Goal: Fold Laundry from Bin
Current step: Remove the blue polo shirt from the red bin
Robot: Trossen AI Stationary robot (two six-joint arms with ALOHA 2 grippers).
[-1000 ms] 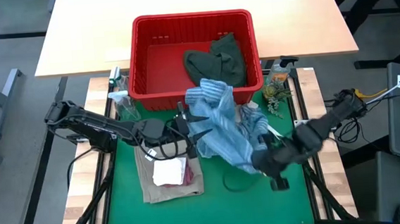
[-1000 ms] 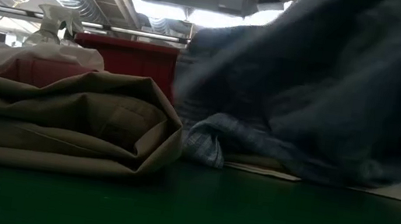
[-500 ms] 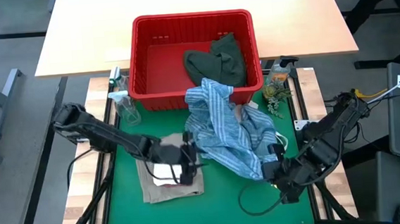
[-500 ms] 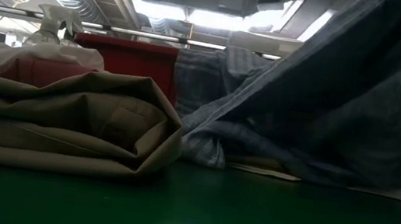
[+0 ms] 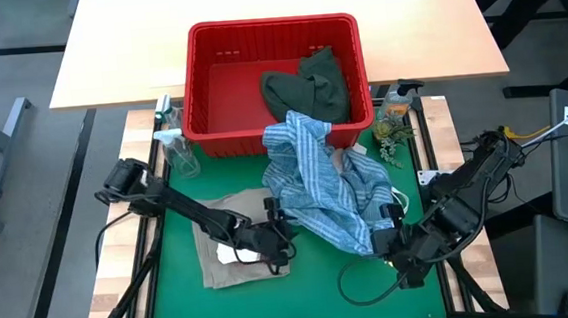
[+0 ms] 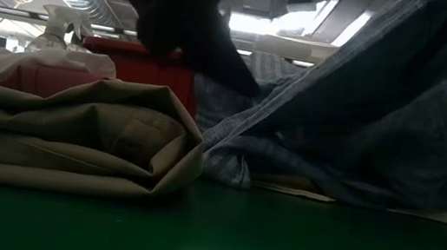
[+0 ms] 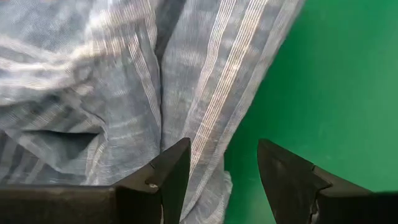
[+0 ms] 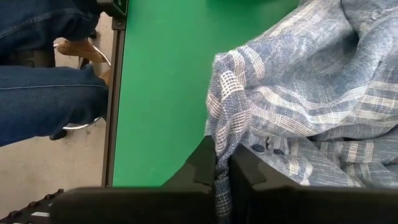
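While right hand (image 8: 222,163) pinches striped shirt (image 5: 318,187), left hand (image 7: 222,167) spread; one bin (image 5: 202,95).

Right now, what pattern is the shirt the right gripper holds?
Blue-and-white stripes on the shirt; right wrist view shows it best.

**Colours on your desk**

You have a blue-white striped shirt (image 5: 318,182), partly checked at its edge, on a green mat (image 5: 313,282). Your bin (image 5: 204,94) is red, holding a dark green garment (image 5: 311,85). The folded garment (image 5: 222,269) is tan, with a white cloth (image 5: 230,251) on it.
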